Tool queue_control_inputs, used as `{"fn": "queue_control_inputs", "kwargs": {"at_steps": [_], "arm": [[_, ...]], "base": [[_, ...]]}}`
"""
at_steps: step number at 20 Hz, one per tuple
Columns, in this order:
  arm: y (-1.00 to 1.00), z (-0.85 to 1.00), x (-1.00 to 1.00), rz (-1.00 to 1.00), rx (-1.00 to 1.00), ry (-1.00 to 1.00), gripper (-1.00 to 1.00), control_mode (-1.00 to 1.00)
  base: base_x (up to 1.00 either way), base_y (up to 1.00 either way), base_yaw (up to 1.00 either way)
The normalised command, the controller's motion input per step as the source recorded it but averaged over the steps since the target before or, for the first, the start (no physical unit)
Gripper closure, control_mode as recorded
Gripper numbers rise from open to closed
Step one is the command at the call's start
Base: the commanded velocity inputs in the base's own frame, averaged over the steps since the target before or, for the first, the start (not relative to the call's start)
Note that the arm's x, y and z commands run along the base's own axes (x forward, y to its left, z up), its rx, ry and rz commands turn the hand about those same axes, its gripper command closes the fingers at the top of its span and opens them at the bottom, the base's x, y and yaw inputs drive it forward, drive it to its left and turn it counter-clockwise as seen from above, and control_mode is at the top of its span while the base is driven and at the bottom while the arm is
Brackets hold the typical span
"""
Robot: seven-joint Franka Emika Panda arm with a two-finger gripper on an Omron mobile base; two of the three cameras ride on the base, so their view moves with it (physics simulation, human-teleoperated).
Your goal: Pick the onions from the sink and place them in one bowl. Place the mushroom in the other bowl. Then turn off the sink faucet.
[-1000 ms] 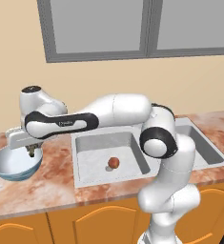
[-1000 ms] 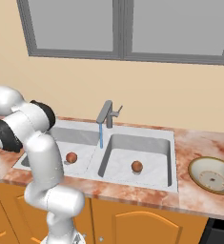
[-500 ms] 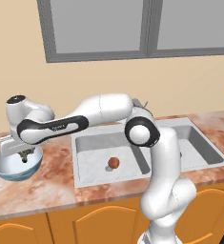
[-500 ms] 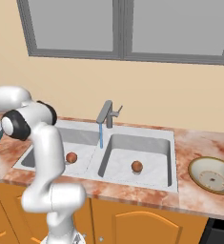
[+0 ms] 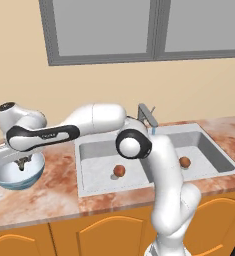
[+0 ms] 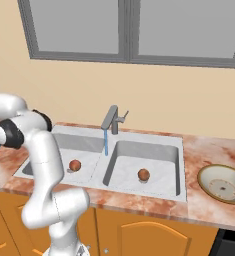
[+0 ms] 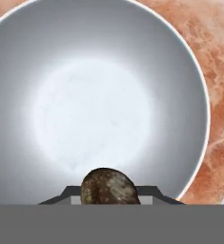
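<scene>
glossy white fills the inside of the other bowl [image 7: 108, 95], the large blue-and-white one, and you are looking straight down into it from the hand. your gripper [image 7: 108, 193] is clamped on the mushroom [image 7: 108, 187], a small speckled dark brown cap held between the finger tips just above the near inner wall of the bowl. from the left base camera, the other bowl [image 5: 16, 175] sits on the pink marble counter [image 5: 54, 190], left of the sink [image 5: 154, 155], with the gripper [image 5: 22, 162] hanging over its rim. both onions lie in the sink: one onion [image 5: 119, 170] in the basin nearer that bowl, a second onion [image 5: 185, 162] in the far basin. the sink faucet [image 6: 113, 120] stands behind the sink with a thin blue stream running. the pale tan bowl [image 6: 221, 182] rests on the counter right of the sink.
</scene>
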Motion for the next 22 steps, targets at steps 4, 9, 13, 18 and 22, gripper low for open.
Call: {"fn": "queue_control_inputs", "kwargs": {"at_steps": [4,9,13,18,22], "arm": [[0.00,-0.39,0.04,0.00,0.00,0.00,1.00,-1.00],[0.00,-0.39,0.07,0.00,0.00,0.01,1.00,-1.00],[0.00,-0.33,0.04,0.00,0.02,0.00,1.00,-1.00],[0.00,-0.24,0.02,0.00,0.06,0.00,1.00,-1.00],[0.00,-0.15,0.09,0.00,0.05,0.01,-1.00,-1.00]], "base": [[0.00,0.00,0.00],[0.00,0.00,0.00],[0.00,0.00,0.00],[0.00,0.00,0.00],[0.00,0.00,0.00]]}}
